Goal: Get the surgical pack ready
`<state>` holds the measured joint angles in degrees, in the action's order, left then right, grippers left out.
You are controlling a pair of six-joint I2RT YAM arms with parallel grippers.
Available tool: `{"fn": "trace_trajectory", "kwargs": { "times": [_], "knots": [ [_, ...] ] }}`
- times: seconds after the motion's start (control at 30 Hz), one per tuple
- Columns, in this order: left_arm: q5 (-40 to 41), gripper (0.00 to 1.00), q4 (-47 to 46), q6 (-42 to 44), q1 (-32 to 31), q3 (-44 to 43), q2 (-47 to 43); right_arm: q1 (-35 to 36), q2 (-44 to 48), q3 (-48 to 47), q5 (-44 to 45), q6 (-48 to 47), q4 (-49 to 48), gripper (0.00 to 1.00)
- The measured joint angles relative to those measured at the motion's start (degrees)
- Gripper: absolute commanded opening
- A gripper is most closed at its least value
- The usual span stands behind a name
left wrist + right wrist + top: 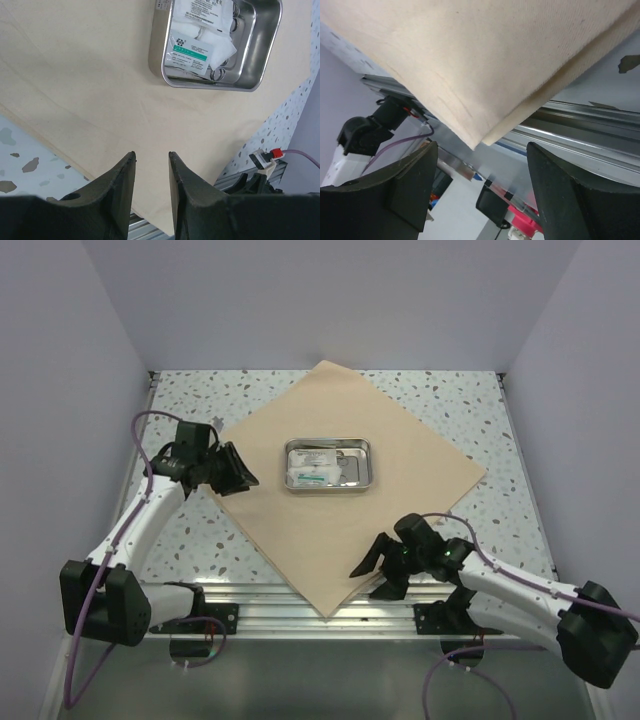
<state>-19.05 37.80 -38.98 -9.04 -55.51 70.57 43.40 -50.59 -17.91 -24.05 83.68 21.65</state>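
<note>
Overhead camera looks down; both wrist cameras closely face the beige cloth (330,530).

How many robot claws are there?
2. The left claw hovers open over the left side of the cloth. The right claw is open around the cloth's near corner. No other claw shows in any view.

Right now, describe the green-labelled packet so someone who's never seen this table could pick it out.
A beige cloth lies diamond-wise on the speckled table, a steel tray at its middle. The packet lies in the tray's near-left corner, seen from the top. It alone bears a green band; the white pieces beside it have none.
</note>
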Motion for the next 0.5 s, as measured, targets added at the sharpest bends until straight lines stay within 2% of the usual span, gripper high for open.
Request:
{"fn": "trace_trajectory", "kwargs": {
  "times": [0.17, 0.5],
  "knots": [
    [0.0, 0.37, 0.24, 0.0, 0.0, 0.0, 0.0, 4.48, -6.29, -1.84, 1.55, 0.81, -1.07, 0.75],
    [0.0, 0.37, 0.7, 0.17, 0.0, 0.0, 0.02, 10.78, -13.84, -6.86, 7.28, 4.94, -6.25, 0.67]
  ]
}}
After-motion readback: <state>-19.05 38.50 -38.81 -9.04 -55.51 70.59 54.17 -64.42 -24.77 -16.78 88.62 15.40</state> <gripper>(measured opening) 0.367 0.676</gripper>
